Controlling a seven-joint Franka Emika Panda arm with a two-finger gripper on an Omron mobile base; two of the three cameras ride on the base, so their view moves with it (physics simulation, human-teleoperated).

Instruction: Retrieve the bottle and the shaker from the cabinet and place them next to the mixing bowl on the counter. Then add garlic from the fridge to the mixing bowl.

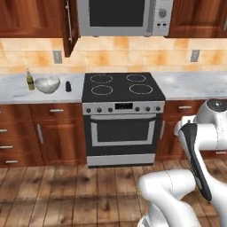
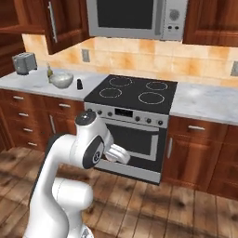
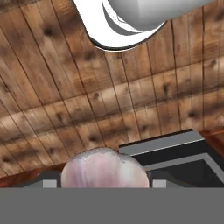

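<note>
**Garlic in hand, bowl on the counter**

In the hand view we see the gripper (image 3: pixel 104 183) closed on the garlic (image 3: pixel 104 168), above the plank floor (image 3: pixel 52 100). Left of the stove (image 1: pixel 123 86), the mixing bowl (image 1: pixel 47 84) sits on the counter (image 1: pixel 17 91), between the bottle (image 1: pixel 29 80) and the shaker (image 1: pixel 68 86).

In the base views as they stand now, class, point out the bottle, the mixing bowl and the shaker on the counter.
bottle (image 1: pixel 29 81): left base view, on its olive-yellow body.
mixing bowl (image 1: pixel 47 84): left base view, on its pale outer wall.
shaker (image 1: pixel 68 86): left base view, on its black side.
</note>
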